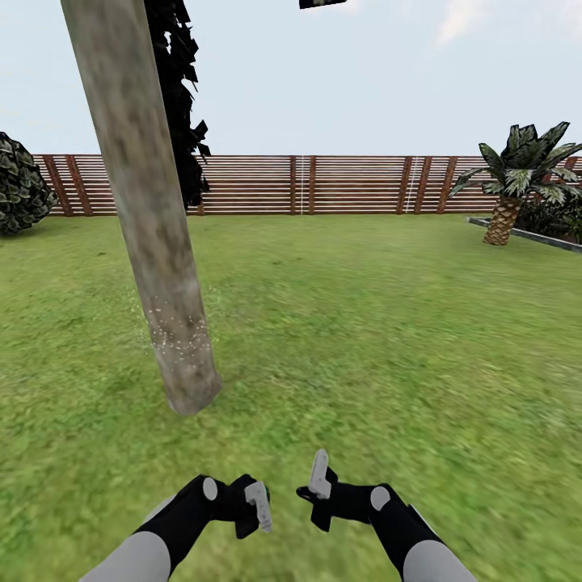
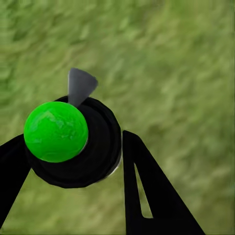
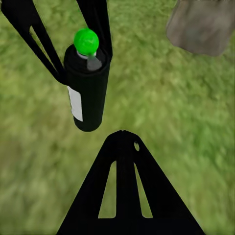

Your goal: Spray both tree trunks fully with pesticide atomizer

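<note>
We have the atomizer (image 3: pixel 87 93) clamped between the left gripper's (image 1: pixel 255 508) fingers (image 2: pixel 147 191); from the left wrist camera its green cap (image 2: pixel 56 131) and grey nozzle (image 2: pixel 80 85) sit right between them. In the head view it is low at about 6 o'clock, just above the lawn (image 1: pixel 388 339). The right gripper (image 1: pixel 320 485) sits just beside it with its fingers closed together, grasping nothing.

The trunk (image 1: pixel 153 234) rises at roughly 10 o'clock from the grippers, with white specks in a band low down and its upper length apparently bare. The second tree is not in sight.

To spray well, we judge we should raise the can, swing the nozzle toward the trunk, and work upward from the speckled band, keeping near enough that the mist lands on bark rather than grass. The palm (image 1: pixel 513 182) at 2 o'clock and the fence (image 1: pixel 347 184) are not targets.
</note>
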Robot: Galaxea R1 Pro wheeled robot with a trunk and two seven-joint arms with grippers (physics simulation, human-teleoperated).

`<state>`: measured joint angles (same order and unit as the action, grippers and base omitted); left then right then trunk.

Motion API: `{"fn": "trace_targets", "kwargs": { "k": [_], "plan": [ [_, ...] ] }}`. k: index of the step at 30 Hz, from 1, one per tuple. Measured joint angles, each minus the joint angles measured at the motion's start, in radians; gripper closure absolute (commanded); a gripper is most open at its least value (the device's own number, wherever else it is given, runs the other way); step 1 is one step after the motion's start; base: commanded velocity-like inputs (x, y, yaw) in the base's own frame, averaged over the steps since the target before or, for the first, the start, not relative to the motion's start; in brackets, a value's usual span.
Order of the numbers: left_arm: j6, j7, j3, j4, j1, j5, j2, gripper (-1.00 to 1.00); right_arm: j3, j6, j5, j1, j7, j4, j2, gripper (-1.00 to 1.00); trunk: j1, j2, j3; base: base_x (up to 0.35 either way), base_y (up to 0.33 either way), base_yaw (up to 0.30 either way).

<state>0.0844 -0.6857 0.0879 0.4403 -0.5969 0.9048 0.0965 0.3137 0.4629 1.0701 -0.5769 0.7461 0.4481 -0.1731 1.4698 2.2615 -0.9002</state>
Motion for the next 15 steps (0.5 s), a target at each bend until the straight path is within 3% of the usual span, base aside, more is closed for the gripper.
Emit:
{"fn": "trace_targets", "kwargs": {
  "k": [10,15],
  "plan": [
    [-0.002,0.050,0.052,-0.030,0.001,-0.003,0.032,1.00,0.000,0.000,0.000,-0.007,0.001,-0.001,0.000,1.00,0.000,0.000,0.000,0.000,0.000,0.000],
    [-0.004,0.052,0.059,-0.029,-0.001,0.002,0.047,1.00,0.000,0.000,0.000,-0.007,0.001,-0.001,0.000,1.00,0.000,0.000,0.000,0.000,0.000,0.000]
  ]
}}
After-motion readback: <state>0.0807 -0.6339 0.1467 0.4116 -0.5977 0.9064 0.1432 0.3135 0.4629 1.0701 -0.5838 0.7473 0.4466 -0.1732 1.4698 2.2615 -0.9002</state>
